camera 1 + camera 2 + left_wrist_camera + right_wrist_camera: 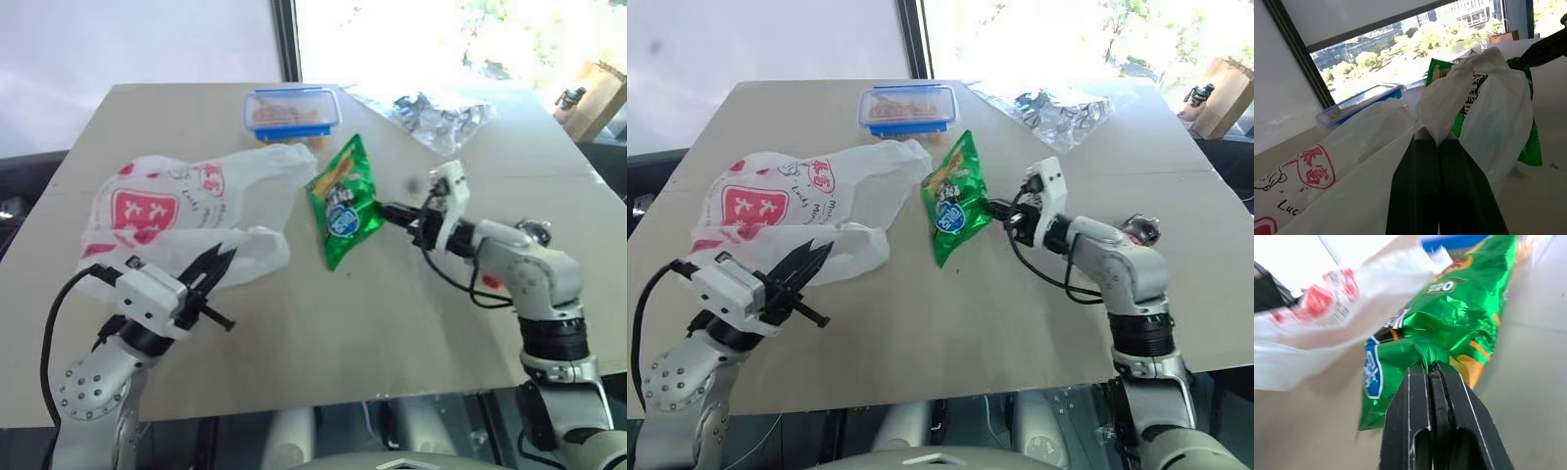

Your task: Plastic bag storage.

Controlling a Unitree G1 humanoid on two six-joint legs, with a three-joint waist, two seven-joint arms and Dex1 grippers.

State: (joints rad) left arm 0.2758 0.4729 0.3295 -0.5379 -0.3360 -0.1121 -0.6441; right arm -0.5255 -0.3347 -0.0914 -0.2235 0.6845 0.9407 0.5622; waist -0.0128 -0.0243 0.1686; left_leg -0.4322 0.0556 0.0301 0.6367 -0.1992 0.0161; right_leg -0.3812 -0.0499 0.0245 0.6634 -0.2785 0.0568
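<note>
The plastic bag (157, 206), thin white with red marks, lies on the left half of the table. My left gripper (227, 253) is shut on one of its handle loops (1449, 93), which rises from the fingertips in the left wrist view. A green chip packet (343, 201) hangs tilted just above the table's middle, close to the bag's open mouth. My right gripper (384, 211) is shut on the packet's right edge, and the right wrist view shows the crumpled foil (1449, 318) pinched at my gripper (1430, 364).
A blue-lidded food container (292, 113) stands at the table's far middle. A clear silvery plastic bag with dark bits (441, 116) lies at the far right. A cardboard box (593, 98) sits beyond the table's right edge.
</note>
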